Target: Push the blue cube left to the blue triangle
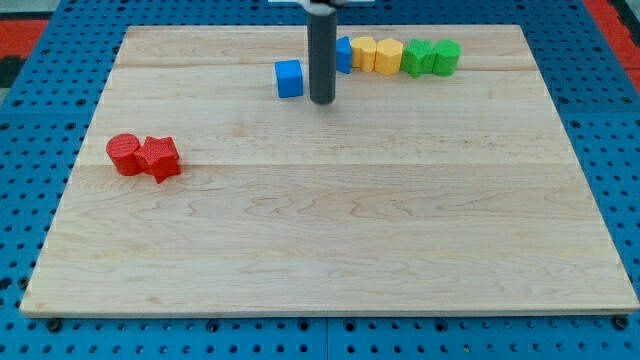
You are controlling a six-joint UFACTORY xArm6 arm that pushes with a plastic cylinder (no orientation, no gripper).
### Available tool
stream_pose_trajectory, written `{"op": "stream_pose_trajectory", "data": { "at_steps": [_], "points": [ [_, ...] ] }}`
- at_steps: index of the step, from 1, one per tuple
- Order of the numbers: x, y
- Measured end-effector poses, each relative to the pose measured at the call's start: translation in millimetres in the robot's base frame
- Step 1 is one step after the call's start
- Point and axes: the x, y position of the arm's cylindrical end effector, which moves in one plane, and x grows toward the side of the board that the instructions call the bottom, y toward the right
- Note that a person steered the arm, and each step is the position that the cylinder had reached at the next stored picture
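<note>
My tip (322,101) stands just right of the blue cube (289,79), positioned for a leftward push; blue triangle (344,54) partly hidden behind rod. No gripper fitted.

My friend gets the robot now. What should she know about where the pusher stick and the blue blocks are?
My tip rests on the wooden board, just right of the small blue cube, a little gap between.
Another blue block, shape unclear, sits behind the rod, starting the row of yellow blocks and green blocks.
Two red blocks lie at the view's left.
Left to do: the push.
</note>
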Motion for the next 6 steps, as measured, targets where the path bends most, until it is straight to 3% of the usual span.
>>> {"op": "stream_pose_trajectory", "data": {
  "at_steps": [2, 3, 5, 6],
  "points": [
    [16, -6],
    [0, -41],
    [-40, -42],
    [-40, -42]
  ]
}}
